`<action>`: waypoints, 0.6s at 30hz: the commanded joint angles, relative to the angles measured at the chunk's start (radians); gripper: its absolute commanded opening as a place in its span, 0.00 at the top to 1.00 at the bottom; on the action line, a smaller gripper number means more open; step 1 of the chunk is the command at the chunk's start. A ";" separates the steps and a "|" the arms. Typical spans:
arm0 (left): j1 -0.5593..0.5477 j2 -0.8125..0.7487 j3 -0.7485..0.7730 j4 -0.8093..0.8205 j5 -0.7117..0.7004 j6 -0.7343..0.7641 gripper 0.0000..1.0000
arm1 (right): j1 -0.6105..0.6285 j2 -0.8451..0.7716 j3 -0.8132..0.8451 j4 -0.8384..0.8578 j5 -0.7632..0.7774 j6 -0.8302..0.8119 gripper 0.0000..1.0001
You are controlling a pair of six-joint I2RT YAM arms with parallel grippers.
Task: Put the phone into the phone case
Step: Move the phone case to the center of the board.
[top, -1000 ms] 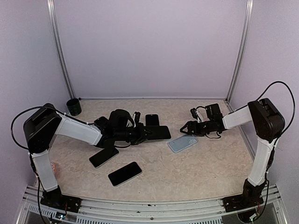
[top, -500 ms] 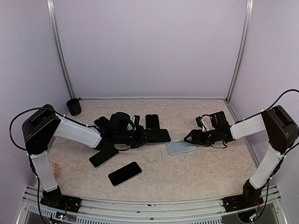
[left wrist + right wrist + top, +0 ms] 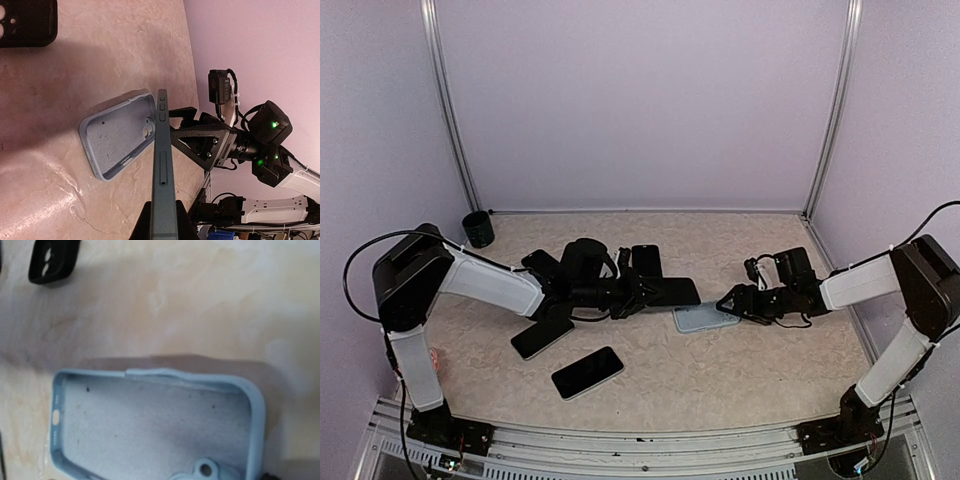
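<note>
My left gripper (image 3: 638,292) is shut on a dark phone (image 3: 668,291) and holds it level well above the table, its far end over the left part of the pale blue phone case (image 3: 702,319). In the left wrist view the phone (image 3: 162,165) shows edge-on between my fingers, with the open case (image 3: 120,135) lying hollow side up beside it. My right gripper (image 3: 728,300) is at the case's right end, the end with the camera hole, and is open. The right wrist view shows the case (image 3: 150,430) close up; its own fingers are out of frame.
A black phone case (image 3: 645,258) lies behind the held phone and also shows in the left wrist view (image 3: 27,22) and the right wrist view (image 3: 52,260). Two dark phones (image 3: 542,335) (image 3: 587,372) lie front left. A black cup (image 3: 477,228) stands at the back left.
My left gripper has carried the phone to the right, over the case. My right gripper has moved toward the front and shifted the case a little to the left and front.
</note>
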 commanded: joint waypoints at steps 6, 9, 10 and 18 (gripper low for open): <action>-0.024 0.091 0.085 0.080 0.063 -0.029 1.00 | 0.037 -0.039 -0.032 0.050 -0.047 0.050 0.13; -0.025 0.101 0.089 0.076 0.070 -0.028 1.00 | 0.037 -0.057 -0.027 0.027 -0.017 0.043 0.12; -0.026 0.102 0.090 0.072 0.073 -0.030 1.00 | 0.037 -0.061 -0.021 0.015 -0.008 0.039 0.11; -0.032 0.139 0.136 0.059 0.087 -0.028 1.00 | 0.018 -0.048 0.049 -0.029 0.003 0.027 0.05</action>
